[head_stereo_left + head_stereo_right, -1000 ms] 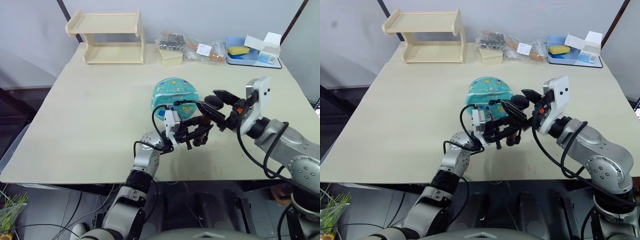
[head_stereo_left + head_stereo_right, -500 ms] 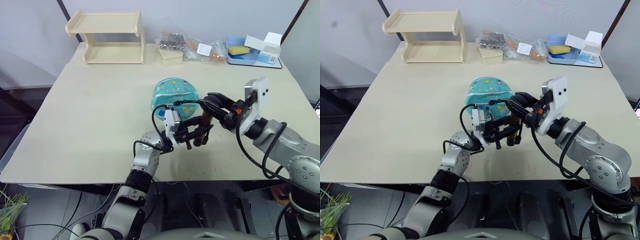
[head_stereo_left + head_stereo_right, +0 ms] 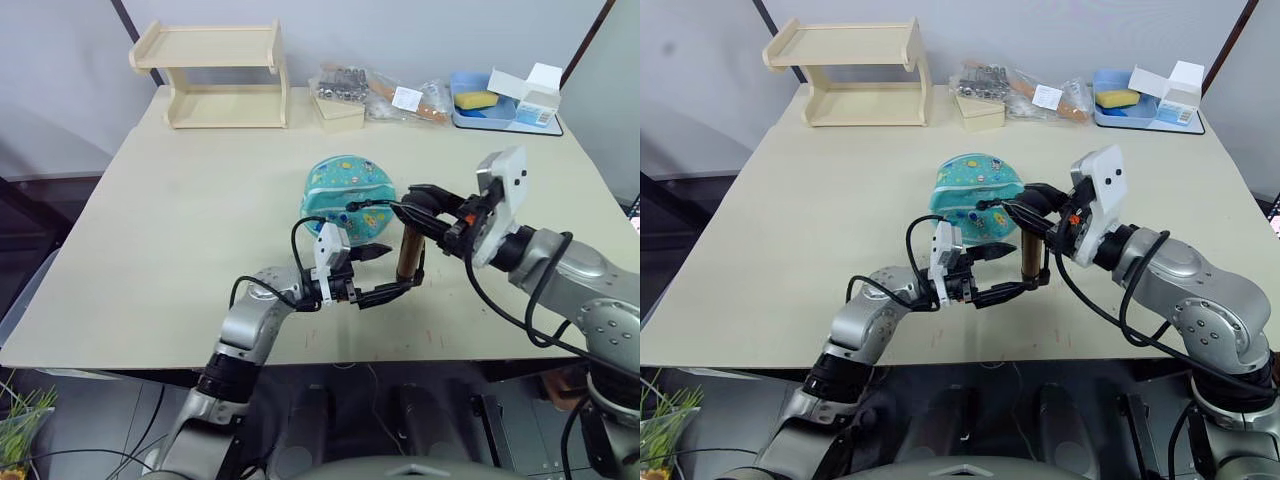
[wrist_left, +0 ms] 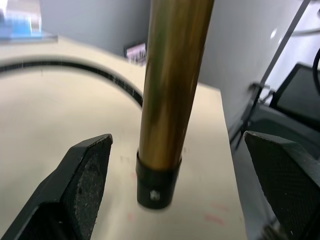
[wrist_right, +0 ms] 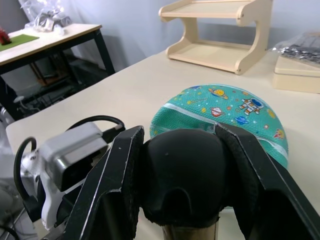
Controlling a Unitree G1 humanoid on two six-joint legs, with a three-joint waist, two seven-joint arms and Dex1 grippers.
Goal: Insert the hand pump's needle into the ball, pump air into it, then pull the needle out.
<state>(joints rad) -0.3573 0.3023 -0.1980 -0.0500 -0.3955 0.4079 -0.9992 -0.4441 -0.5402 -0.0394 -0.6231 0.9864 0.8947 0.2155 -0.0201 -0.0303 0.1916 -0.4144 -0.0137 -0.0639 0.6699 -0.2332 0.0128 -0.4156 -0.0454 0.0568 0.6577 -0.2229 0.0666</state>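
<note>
holding the hand pump (image 3: 408,256) upright above the table (image 3: 180,220), our right gripper (image 3: 425,203) is clamped on its black top cap, one finger on each side of the rounded knob in the right wrist view. our left gripper (image 3: 378,272) is spread wide, its two fingers bracketing the lower end of the gold barrel without touching it; the left wrist view shows clear air between each pad and the tube. the pump hangs just in front of the ball (image 3: 348,190), which rests on the table near its middle. a thin black hose (image 3: 372,206) loops from the pump top toward the ball; we cannot make out the needle. we judge the barrel to be rigid, light and smooth, so a pinch on bare metal is likely to slip; the black bottom collar (image 4: 156,179) offers a better seat for the left fingers. the knob is the sliding part, so we grip it for stroking and steady the barrel low down. the ball looks soft and partly flattened, likely to dent and roll under a push, so it needs bracing when the needle goes in. the hose is limp and the needle probably bends easily.
</note>
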